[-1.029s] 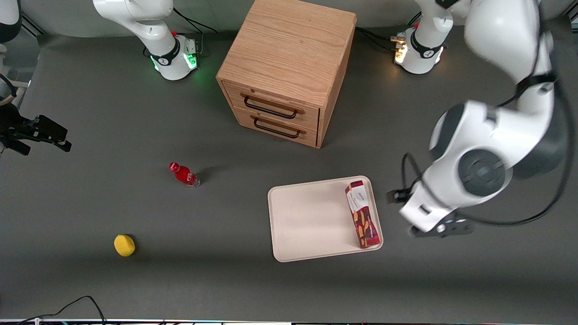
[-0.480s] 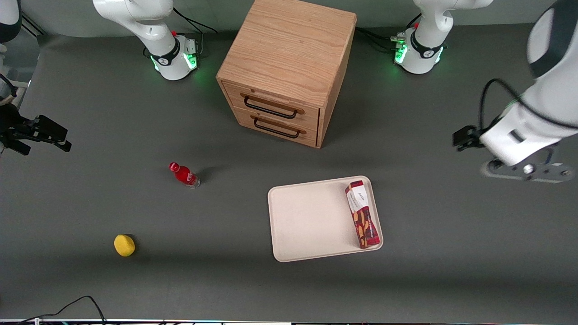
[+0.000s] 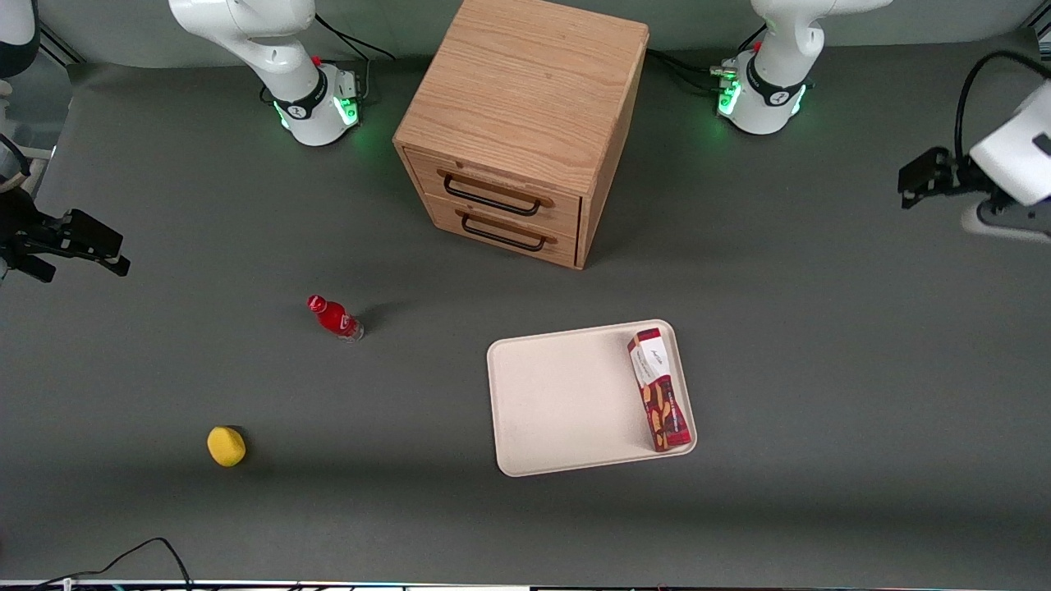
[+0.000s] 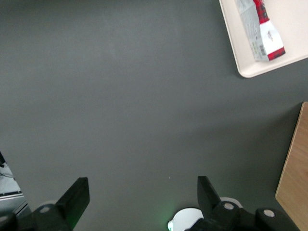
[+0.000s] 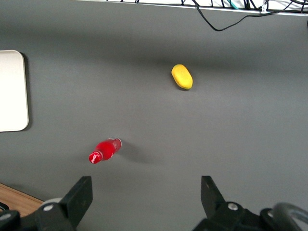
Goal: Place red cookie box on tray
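- Front view: the box [image 3: 658,389] is seen lying flat on the tray [image 3: 566,402], along the tray's edge toward the working arm's end of the table, its white end panel pointing toward the cabinet [image 3: 521,123].
- The box is touched by nothing; the rest of the tray's surface is bare cream.
- The tray is set nearer the front camera than the cabinet, and apart from it.
- The gripper [image 3: 1006,220] is held high at the working arm's end of the table, well apart from the tray and roughly level with the cabinet's drawers; only part of it is shown at the frame's edge.
- A bottle [image 3: 334,317] is seen toward the parked arm's end from the tray, and a yellow item [image 3: 226,446] is seen farther that way and nearer the camera than the bottle.
- Left wrist view: the gripper [image 4: 143,195] is seen with its two fingers [image 4: 77,196] spread wide and nothing held between them; bare tabletop and part of a white arm base are seen in the gap.
- A corner of the tray [image 4: 250,67] is shown, with the box [image 4: 262,30] lying on it, its white end close to the tray's rim.
- An edge of the cabinet [image 4: 293,173] is shown, apart from the tray.
- Right wrist view: a strip of the tray [image 5: 12,91] is seen, with the bottle [image 5: 104,150] and the yellow item [image 5: 182,77] well apart from it; the box is not shown here.
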Controlling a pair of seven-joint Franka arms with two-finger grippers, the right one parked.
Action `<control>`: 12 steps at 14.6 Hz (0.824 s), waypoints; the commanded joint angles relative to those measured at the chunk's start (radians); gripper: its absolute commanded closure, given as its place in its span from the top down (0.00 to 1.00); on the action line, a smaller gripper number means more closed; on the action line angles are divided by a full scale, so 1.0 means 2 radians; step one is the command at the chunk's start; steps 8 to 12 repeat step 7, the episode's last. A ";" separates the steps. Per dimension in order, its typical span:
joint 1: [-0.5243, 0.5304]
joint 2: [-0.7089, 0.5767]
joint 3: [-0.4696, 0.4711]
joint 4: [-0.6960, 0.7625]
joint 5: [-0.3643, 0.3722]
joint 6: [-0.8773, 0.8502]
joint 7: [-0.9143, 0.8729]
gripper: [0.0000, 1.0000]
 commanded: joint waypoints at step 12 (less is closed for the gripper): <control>0.004 -0.050 0.018 -0.041 -0.007 0.000 0.058 1.00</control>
